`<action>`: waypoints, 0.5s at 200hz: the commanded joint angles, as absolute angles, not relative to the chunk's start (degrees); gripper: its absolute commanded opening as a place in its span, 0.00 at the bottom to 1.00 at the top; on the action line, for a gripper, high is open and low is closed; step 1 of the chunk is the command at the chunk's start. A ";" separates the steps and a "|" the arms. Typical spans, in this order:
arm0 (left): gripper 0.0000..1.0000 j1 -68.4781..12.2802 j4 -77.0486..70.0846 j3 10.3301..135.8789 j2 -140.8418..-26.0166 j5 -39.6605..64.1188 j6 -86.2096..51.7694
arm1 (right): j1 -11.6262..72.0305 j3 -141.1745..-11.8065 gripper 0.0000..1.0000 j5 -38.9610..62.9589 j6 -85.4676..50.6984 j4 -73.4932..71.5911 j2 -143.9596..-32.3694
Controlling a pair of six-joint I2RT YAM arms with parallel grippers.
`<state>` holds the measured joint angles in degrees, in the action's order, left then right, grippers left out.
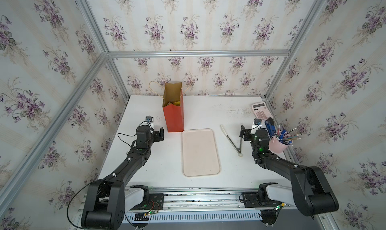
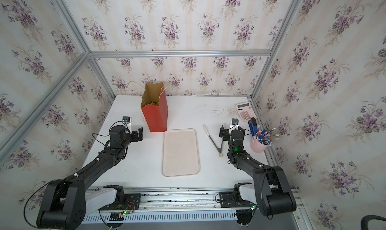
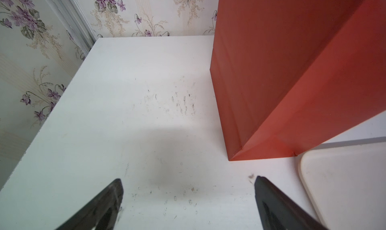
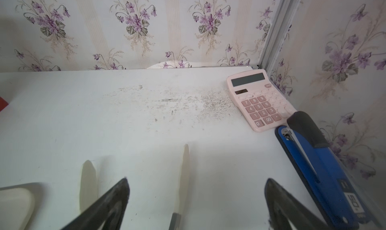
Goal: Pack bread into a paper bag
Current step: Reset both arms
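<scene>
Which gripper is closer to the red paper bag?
Left. The left gripper sits just beside the base of the paper bag, not touching; the right gripper is beyond the tray, by the tongs.

Bread barely vis. in bag (qty unclear)

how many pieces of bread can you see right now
1 clearly: yellow bread low inside the paper bag, which stands just behind the tray. More may lie hidden beneath it; none on the tray.

Left arm and right arm pointing forward, left gripper hovering with jaws parted, right gripper gaping likewise, both seemingly gripping nothing.
</scene>
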<state>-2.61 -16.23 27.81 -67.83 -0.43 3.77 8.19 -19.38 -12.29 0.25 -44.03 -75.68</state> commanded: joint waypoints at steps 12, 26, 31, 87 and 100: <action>1.00 -0.99 -21.56 28.17 -71.13 0.10 5.72 | 6.37 -18.98 0.99 -9.06 1.91 -56.75 -80.76; 1.00 -0.08 -24.56 27.51 -73.15 1.16 4.92 | 6.41 -16.50 1.00 -9.87 1.61 -61.94 -81.63; 1.00 0.20 -25.54 27.41 -73.82 1.69 4.62 | 6.27 -15.27 1.00 -10.27 1.56 -64.59 -82.12; 1.00 2.11 -27.38 29.00 -77.78 5.18 3.05 | 6.32 -7.87 1.00 -9.44 2.46 -84.10 -88.73; 1.00 2.19 -27.46 28.92 -77.76 5.96 3.26 | 6.33 -8.04 1.00 -9.51 1.94 -82.56 -88.02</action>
<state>2.07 -24.53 28.58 -77.73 3.31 3.55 6.33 -8.27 -9.80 1.93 -74.81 -88.40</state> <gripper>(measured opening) 0.998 0.998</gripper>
